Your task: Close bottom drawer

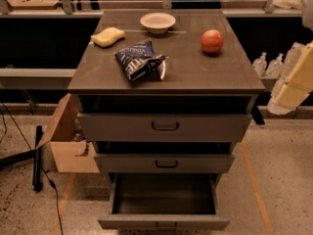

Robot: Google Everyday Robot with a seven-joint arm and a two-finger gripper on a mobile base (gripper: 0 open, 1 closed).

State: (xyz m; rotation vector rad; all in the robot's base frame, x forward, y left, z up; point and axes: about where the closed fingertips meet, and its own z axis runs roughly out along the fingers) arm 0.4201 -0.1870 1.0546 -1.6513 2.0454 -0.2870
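Observation:
The bottom drawer [164, 223] is the lowest of three in a grey-brown cabinet [166, 77]. It is pulled far out towards me and its dark inside is empty. Its small dark bar handle [166, 224] sits on the front panel near the frame's lower edge. The middle drawer [165, 163] and top drawer [165, 127] stand out only a little. My gripper [289, 89] shows as a pale, yellowish-white shape at the right edge. It hangs higher than the cabinet top, well above and to the right of the bottom drawer, touching nothing.
On the cabinet top lie a white bowl [157, 22], a yellow sponge [108, 36], a blue snack bag [139, 59] and a red apple [212, 41]. A cardboard box [66, 141] and cables lie on the floor at the left. Plastic bottles [266, 62] stand at the right.

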